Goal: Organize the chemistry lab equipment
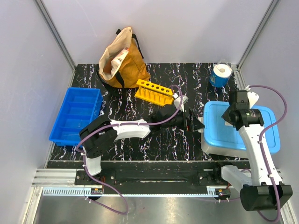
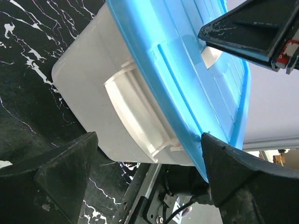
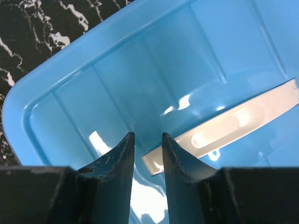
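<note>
Some of the chemistry lab equipment shows in these views. A white box (image 1: 211,145) with a blue lid (image 1: 219,126) stands at the right. My left gripper (image 1: 198,123) reaches across to the box's left side, open wide. In the left wrist view its fingers straddle the box's side handle, and the right finger sits close beside the lid's rim (image 2: 187,116). My right gripper (image 1: 227,116) hovers over the lid (image 3: 117,70), a narrow gap between its fingertips and nothing in it. A white handle strip (image 3: 224,128) lies just beyond those tips.
A yellow rack with holes (image 1: 154,91) lies at mid-table, with a tan fabric bag (image 1: 121,58) behind it. A blue divided tray (image 1: 77,114) sits at the left. A paper roll in blue wrap (image 1: 220,74) stands at the back right. Grey walls close in three sides.
</note>
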Robot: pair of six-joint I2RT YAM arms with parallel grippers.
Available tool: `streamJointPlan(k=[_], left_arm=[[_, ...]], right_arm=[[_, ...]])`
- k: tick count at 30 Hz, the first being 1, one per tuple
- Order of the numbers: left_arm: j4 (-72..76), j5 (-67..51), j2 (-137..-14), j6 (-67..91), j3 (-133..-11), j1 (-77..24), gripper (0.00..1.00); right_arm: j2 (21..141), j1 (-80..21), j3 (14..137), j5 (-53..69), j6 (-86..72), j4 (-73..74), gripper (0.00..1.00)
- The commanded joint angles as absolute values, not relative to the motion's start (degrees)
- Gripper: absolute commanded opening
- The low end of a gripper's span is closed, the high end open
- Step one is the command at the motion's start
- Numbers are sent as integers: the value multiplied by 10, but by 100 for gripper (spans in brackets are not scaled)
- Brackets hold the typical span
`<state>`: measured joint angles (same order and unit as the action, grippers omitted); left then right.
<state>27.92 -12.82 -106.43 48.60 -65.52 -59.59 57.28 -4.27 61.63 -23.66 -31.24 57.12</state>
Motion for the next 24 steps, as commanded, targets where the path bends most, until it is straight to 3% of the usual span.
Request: streamJointPlan(k=[1,11,20,24], left_arm=[[294,-113,-1046,474,-667,-606,96],[267,-96,-1058,487,-692,-612,95],[401,-105,-1057,521,-650,-628,98],[366,-109,-1067,522,-670,-628,99]], right_arm=[[574,12,642,-184,-269,556,35],[589,67,595,-125,-264,530,33],[582,69,588,-119,-263,525,33],[577,70,591,-120,-258,521,33]])
